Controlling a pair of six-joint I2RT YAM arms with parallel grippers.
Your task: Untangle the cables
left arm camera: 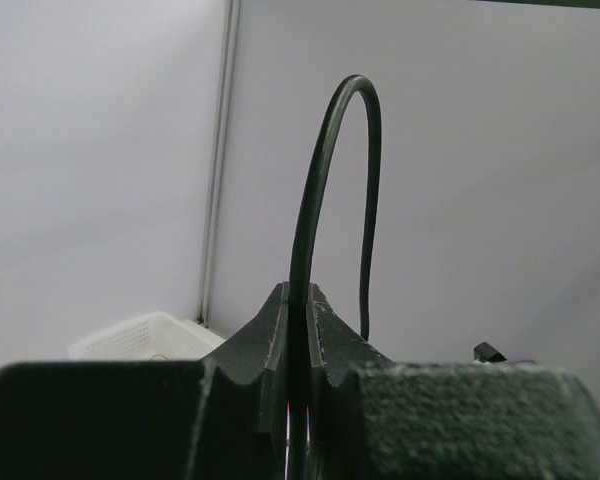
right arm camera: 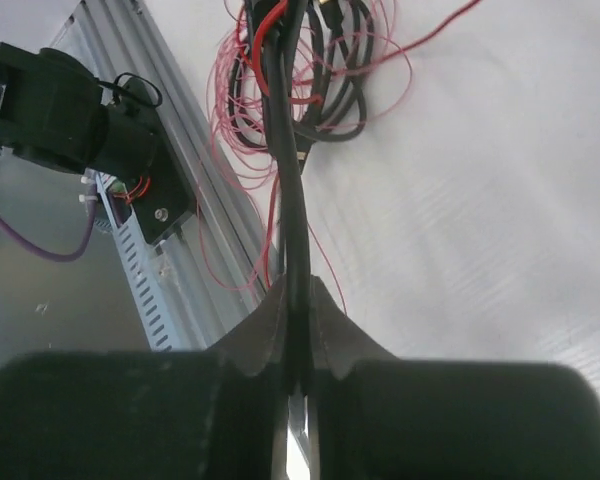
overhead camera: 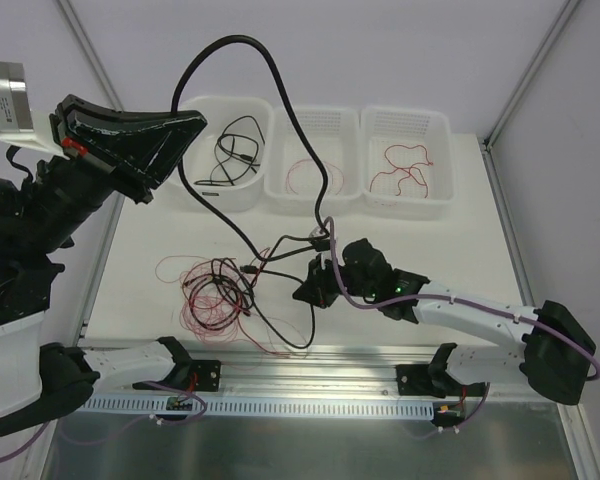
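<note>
The black cable [overhead camera: 232, 40] tight in both the left claw [left arm camera: 298, 305] and right claw [right arm camera: 298, 300].

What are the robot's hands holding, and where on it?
Each pair of jaws is shut on a black cable partway along it: left below a tall loop, right just before the tangle.

Thick black cable [left arm camera: 318, 170] arching high above table [overhead camera: 430, 260], pinched in left gripper [left arm camera: 298, 300] and again in right gripper [right arm camera: 298, 295], then running down into tangle [overhead camera: 220, 290]. Tangle lying on table's near-left part: black cables with small plugs looping through fine red strands [overhead camera: 195, 310]. More pieces lying in three white bins [overhead camera: 340, 125]: loose black cable [overhead camera: 235, 150] left, thin red wire [overhead camera: 305, 178] middle, bolder red wire [overhead camera: 405, 165] right.
</note>
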